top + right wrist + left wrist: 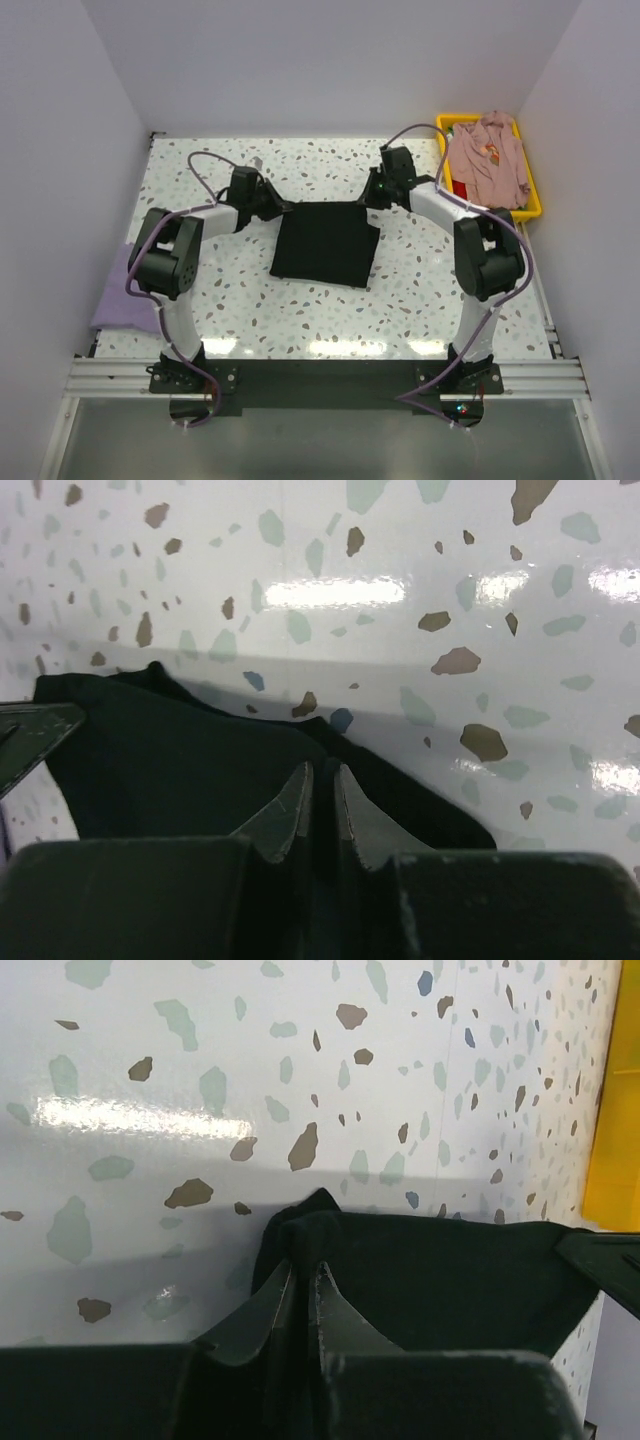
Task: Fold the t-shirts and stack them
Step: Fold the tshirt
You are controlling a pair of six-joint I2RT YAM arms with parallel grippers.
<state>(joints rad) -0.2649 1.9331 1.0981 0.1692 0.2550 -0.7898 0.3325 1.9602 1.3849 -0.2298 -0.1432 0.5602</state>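
The black t-shirt lies as a folded rectangle in the middle of the table. My left gripper is shut on its far-left corner; in the left wrist view the black cloth is pinched between the fingers. My right gripper is shut on its far-right corner; the right wrist view shows the cloth held between the fingers. A lavender t-shirt lies at the table's left edge. A dusty-pink t-shirt is heaped in the bin.
A yellow plastic bin stands at the far right corner, its side also showing in the left wrist view. White walls enclose the speckled table on three sides. The metal rail with both arm bases runs along the near edge.
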